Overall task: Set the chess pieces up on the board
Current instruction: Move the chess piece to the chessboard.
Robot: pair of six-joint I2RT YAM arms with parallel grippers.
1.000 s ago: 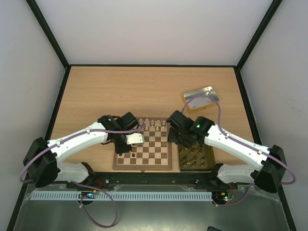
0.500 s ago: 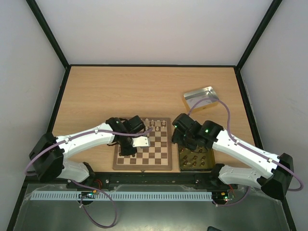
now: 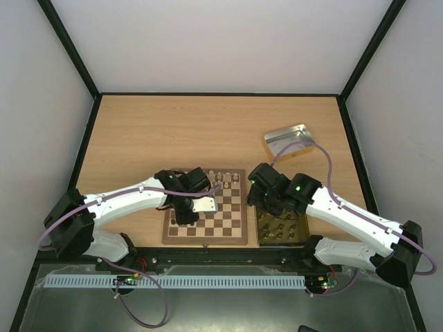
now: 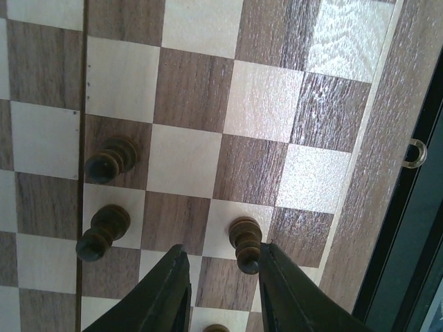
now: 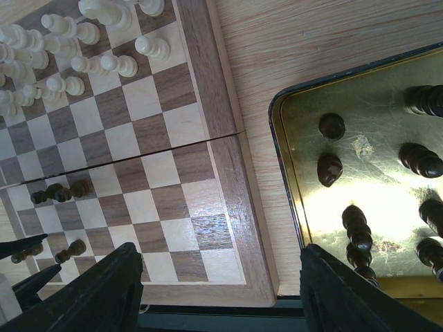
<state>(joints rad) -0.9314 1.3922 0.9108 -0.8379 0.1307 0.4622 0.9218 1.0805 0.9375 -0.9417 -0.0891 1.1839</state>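
The board (image 3: 228, 223) lies between my arms, with pale pieces (image 3: 223, 181) standing on its far rows. In the left wrist view my left gripper (image 4: 225, 290) is open low over the board's near squares (image 4: 187, 90). A dark pawn (image 4: 246, 245) stands on the board between its fingers, against the right finger (image 4: 291, 297). Two more dark pieces (image 4: 107, 159) stand to the left. My right gripper (image 5: 221, 290) is wide open and empty, above the board's near right corner (image 5: 228, 228). Several dark pieces (image 5: 358, 228) lie in the gold tin (image 5: 294, 180).
The gold tin (image 3: 300, 229) sits right beside the board's right edge. A silver tin (image 3: 287, 140) stands farther back on the right. The table's near edge and a black rail (image 4: 415, 228) run just past the board's border.
My left gripper has moved right and nearer over the board's near rows over the last second. My right arm shifted slightly right toward the gold tin. Little has moved in the last half second.
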